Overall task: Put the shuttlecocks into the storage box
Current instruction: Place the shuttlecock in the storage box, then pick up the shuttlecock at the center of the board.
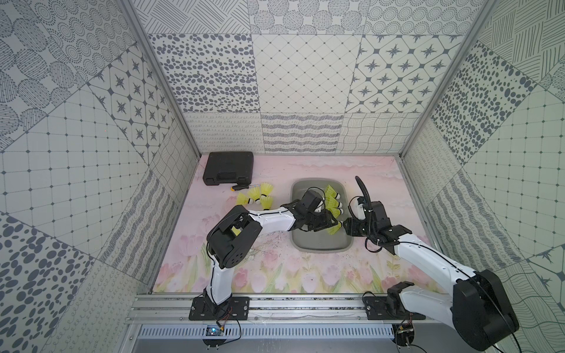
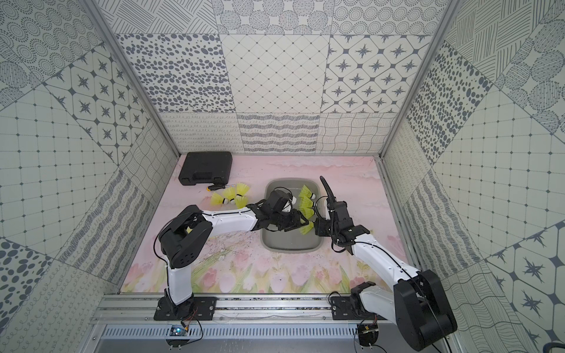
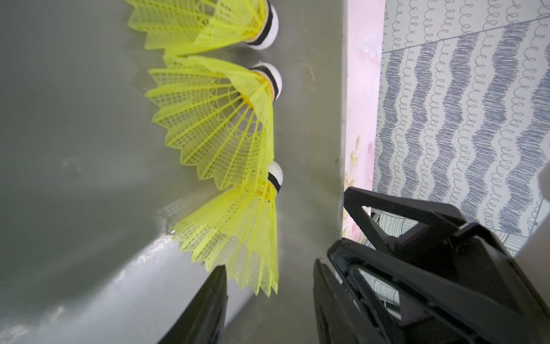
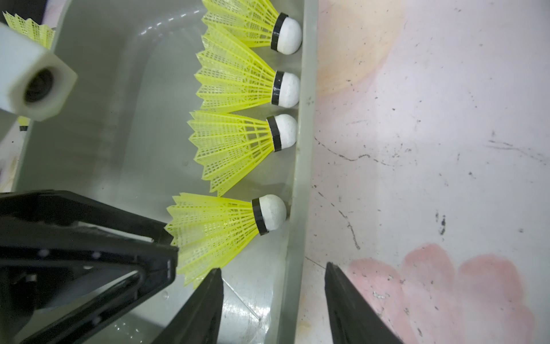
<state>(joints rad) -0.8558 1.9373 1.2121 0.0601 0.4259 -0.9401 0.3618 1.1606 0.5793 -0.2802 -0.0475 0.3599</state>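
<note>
The grey storage box point(image 1: 319, 246) point(image 2: 290, 247) sits mid-table. Several neon yellow shuttlecocks point(image 4: 235, 83) point(image 3: 214, 119) lie in a row inside it, corks against its right wall. The nearest shuttlecock point(image 1: 334, 229) point(image 2: 307, 229) point(image 4: 214, 229) lies free on the box floor. My left gripper point(image 3: 269, 272) point(image 1: 328, 223) is open over the box, with that skirt's edge reaching between its fingers ungripped. My right gripper point(image 4: 273, 266) point(image 1: 347, 227) is open and empty, its fingers either side of the box's right rim point(image 4: 300, 178). Several more shuttlecocks point(image 1: 256, 195) point(image 2: 230, 195) lie on the mat left of the box.
A black hard case point(image 1: 229, 167) stands at the back left, with an orange-and-black screwdriver point(image 1: 241, 187) just in front of it. Patterned walls enclose the table on three sides. The two grippers are close together at the box's right side.
</note>
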